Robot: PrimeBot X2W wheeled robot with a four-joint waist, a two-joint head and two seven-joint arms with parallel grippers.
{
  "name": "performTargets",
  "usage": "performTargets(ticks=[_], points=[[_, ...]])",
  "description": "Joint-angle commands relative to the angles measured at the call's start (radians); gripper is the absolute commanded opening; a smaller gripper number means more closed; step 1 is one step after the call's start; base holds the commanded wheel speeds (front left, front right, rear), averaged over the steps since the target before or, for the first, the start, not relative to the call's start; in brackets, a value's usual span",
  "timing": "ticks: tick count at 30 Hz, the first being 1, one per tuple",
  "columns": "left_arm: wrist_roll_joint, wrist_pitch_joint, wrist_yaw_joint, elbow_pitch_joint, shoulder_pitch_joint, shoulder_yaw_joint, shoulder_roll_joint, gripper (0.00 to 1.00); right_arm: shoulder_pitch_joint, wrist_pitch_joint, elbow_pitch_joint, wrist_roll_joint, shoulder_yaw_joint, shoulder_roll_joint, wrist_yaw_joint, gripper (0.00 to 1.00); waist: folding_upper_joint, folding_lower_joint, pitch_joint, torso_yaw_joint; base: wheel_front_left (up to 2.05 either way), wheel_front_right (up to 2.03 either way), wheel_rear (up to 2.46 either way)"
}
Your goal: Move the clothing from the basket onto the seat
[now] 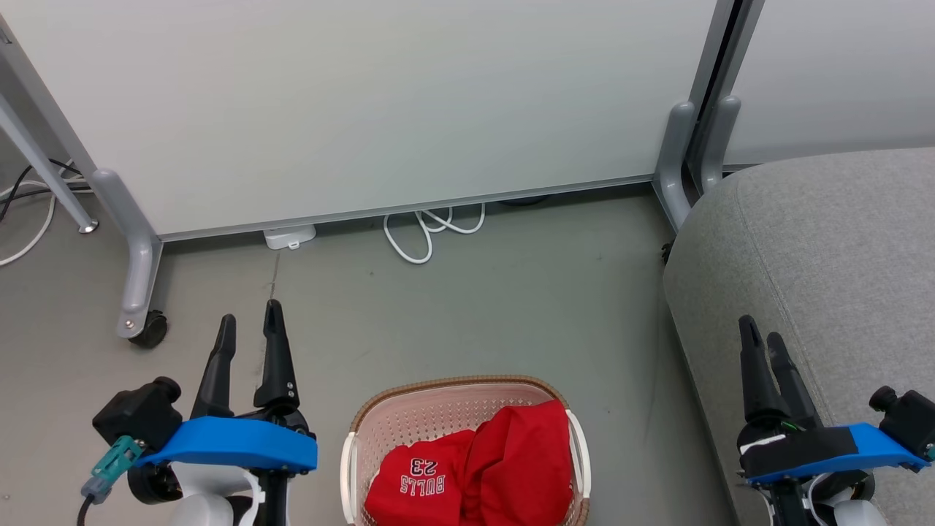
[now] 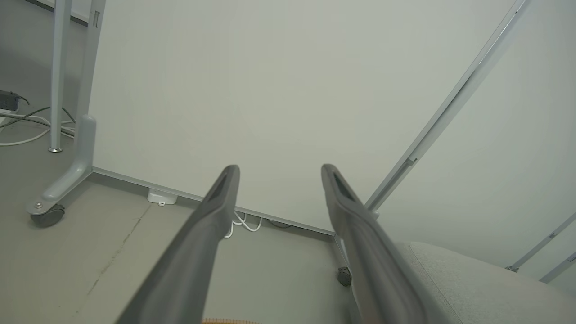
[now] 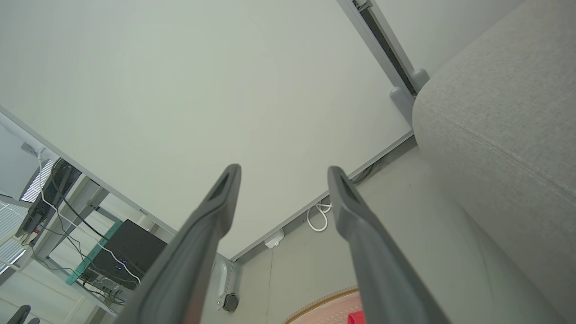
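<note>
- 2 bright red soft fabric garments with white trim (image 1: 475,467), 1 printed "BULLS 23": heaped in the basket, nearest the robot, none on the seat.
- Pale pink perforated plastic laundry basket with brown woven-look rim (image 1: 409,391): on the grey floor (image 1: 475,307), between both arms.
- Left gripper (image 1: 250,313): jaws spread wide, holding nothing, left of the basket.
- Right gripper (image 1: 758,329): jaws equally wide, holding nothing, seen against the seat's near edge.
- Large grey fabric-upholstered couch seat (image 1: 825,248): just right of the basket.
- Step in hand, judged: first pick. Lower 1 arm onto the heap's top fold, pinch deep, and lift clear of the rim before swinging right.
</note>
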Motion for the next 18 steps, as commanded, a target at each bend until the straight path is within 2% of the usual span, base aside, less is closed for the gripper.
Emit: performTargets(ticks=[1,12,18], points=[[0.038,-0.009,0.006,-0.006,-0.024,-0.009,0.006,1.0,-0.02,-0.009,-0.015,-0.036,-0.002,-0.008,0.002,1.0,0.0,-0.0001,0.001,0.0,0.0,0.0,0.0],[0.194,-0.04,0.047,-0.005,-0.03,-0.044,0.015,1.0,-0.009,-0.039,-0.031,-0.205,0.004,-0.009,0.002,1.0,0.0,-0.0001,0.005,0.003,0.0,0.0,0.0],[0.239,-0.054,0.03,-0.024,-0.03,-0.064,0.024,1.0,0.0,-0.054,-0.042,-0.27,0.005,-0.009,0.002,1.0,0.0,-0.0001,0.009,0.003,0.0,0.0,0.0]])
